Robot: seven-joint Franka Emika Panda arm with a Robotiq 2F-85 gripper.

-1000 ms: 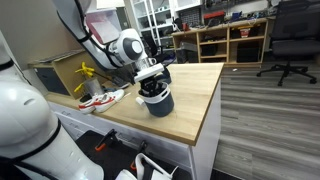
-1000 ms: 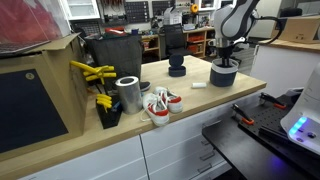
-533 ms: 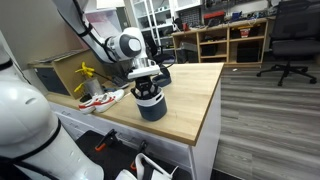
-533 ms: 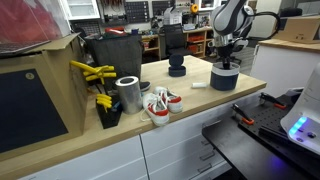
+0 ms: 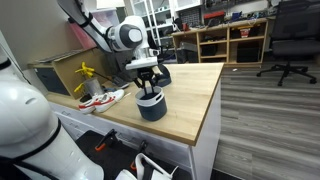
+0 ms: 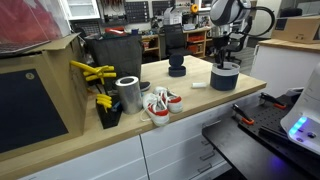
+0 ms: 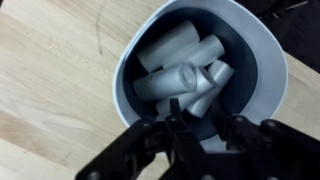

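A dark grey bowl (image 7: 190, 70) holds several white cylinders (image 7: 180, 65) and stands on the wooden table in both exterior views (image 5: 152, 106) (image 6: 224, 78). My gripper (image 5: 148, 84) hangs straight above the bowl, its fingertips just inside the rim; it also shows in an exterior view (image 6: 223, 58). In the wrist view my gripper (image 7: 203, 125) comes in from the bottom. Its fingers (image 7: 172, 122) stand apart inside the bowl's near rim with nothing between them.
A pair of white and red shoes (image 6: 160, 105) lies near a metal can (image 6: 128, 94) and yellow-handled tools (image 6: 92, 72). A black object (image 6: 177, 68) and a small white piece (image 6: 199, 86) lie near the bowl. The table edge (image 5: 205, 125) is close.
The bowl still stands flat on the table. My gripper has opened and risen a little.
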